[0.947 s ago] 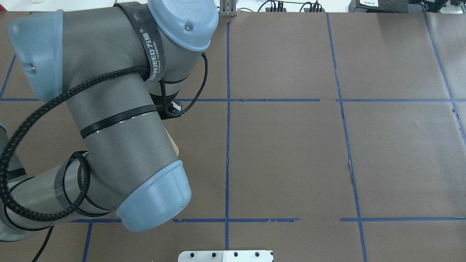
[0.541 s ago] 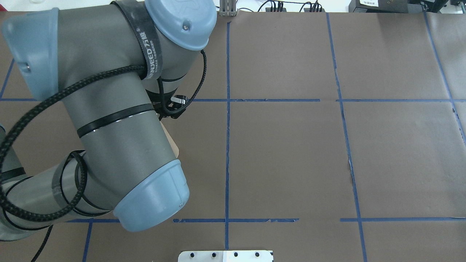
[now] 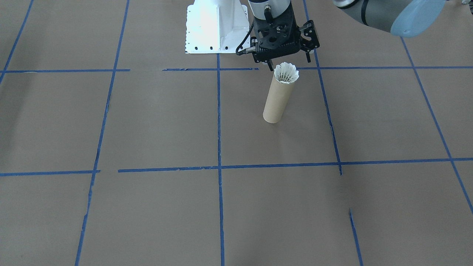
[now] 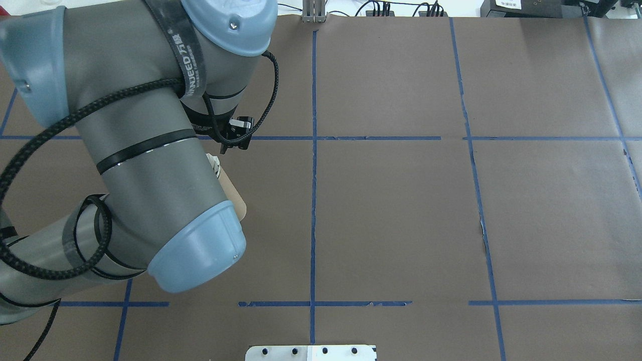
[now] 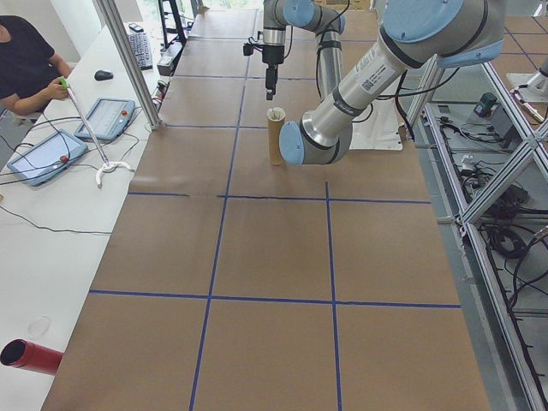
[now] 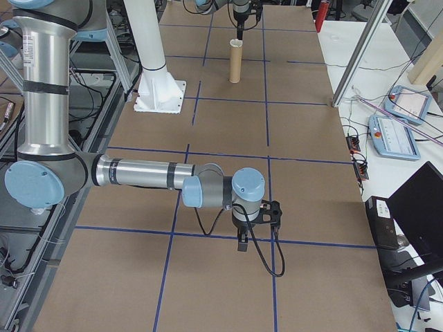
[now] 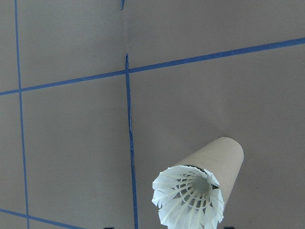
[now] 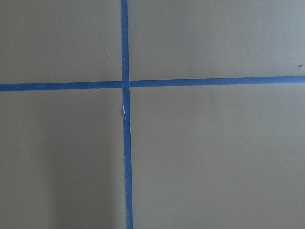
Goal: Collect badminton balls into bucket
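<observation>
Standing on the operators' side, the nearest thing is a broad stretch of brown paper table cover (image 3: pixel 147 207), squared off by blue tape lines (image 3: pixel 218 129), with open room on every side. Further in, the tall brown cardboard tube (image 3: pixel 276 101) stands upright inside one taped square, near the line on its far side. The small white feather shuttlecock (image 3: pixel 286 72) sits in its mouth, cork end down and out of sight, the feather skirt flaring over the rim. Just above and behind it hangs the left gripper (image 3: pixel 288 62), its black fingers spread wide and touching neither feathers nor tube. Beyond that is the white metal base with bolt holes (image 3: pixel 216 27). The front view shows the tube whole. From overhead, the grey left arm (image 4: pixel 150 150) covers nearly all of it, leaving a sliver of cardboard and a few feather tips at the arm's edge. The left wrist camera looks straight down into the feather cone, with the tube's side falling away to the paper beneath. The right gripper (image 6: pixel 241 243) shows only from the table's right end. It hangs low over a blue tape line, well apart from the tube, and I cannot tell whether it is spread or closed, since its own wrist camera shows only a tape crossing on bare paper. The left-end and right-end views both take in the white bench (image 5: pixel 51 223) along the paper's edge.
</observation>
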`<move>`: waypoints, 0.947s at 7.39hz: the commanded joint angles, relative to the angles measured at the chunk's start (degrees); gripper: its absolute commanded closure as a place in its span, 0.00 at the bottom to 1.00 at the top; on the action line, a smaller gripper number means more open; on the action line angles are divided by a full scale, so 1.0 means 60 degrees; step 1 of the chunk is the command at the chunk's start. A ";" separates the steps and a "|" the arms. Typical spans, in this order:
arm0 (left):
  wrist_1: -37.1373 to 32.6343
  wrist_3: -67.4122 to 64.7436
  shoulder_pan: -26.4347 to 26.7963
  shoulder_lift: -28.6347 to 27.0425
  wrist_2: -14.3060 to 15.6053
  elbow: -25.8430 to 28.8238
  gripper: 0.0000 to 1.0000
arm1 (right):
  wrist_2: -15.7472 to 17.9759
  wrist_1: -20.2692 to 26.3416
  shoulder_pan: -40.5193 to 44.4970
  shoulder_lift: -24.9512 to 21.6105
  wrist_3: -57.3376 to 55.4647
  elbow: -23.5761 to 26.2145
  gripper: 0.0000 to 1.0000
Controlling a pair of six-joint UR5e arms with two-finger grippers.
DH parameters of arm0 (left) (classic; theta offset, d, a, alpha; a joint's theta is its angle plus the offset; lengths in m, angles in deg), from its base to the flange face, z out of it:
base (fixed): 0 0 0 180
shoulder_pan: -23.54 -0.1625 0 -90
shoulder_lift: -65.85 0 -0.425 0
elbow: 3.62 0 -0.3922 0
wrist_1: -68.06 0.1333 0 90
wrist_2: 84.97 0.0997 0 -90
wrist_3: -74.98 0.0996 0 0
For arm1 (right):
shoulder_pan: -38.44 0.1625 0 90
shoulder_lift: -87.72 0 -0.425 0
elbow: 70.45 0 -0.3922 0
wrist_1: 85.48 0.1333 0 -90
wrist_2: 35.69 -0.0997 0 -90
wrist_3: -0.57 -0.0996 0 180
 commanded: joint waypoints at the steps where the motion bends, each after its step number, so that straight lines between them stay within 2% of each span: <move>1: -0.1495 0.1638 0.1099 0.0930 -0.0010 0.0027 0.00 | 0.0000 0.0000 0.0000 0.0000 0.0000 0.0000 0.00; 4: -0.3695 0.3792 0.2989 0.2322 -0.0156 0.0115 0.00 | 0.0000 0.0000 0.0000 0.0000 0.0000 0.0000 0.00; 5: -0.4121 0.4582 0.3764 0.2819 -0.0853 0.0115 0.00 | 0.0000 0.0000 0.0000 0.0000 0.0000 0.0000 0.00; 6: -0.4995 0.5953 0.4787 0.3462 -0.1759 0.0333 0.00 | 0.0000 0.0000 0.0000 0.0000 0.0000 0.0000 0.00; 7: -0.5729 0.6836 0.5522 0.4034 -0.2667 0.0828 0.00 | 0.0000 0.0000 0.0000 0.0000 0.0000 -0.0014 0.00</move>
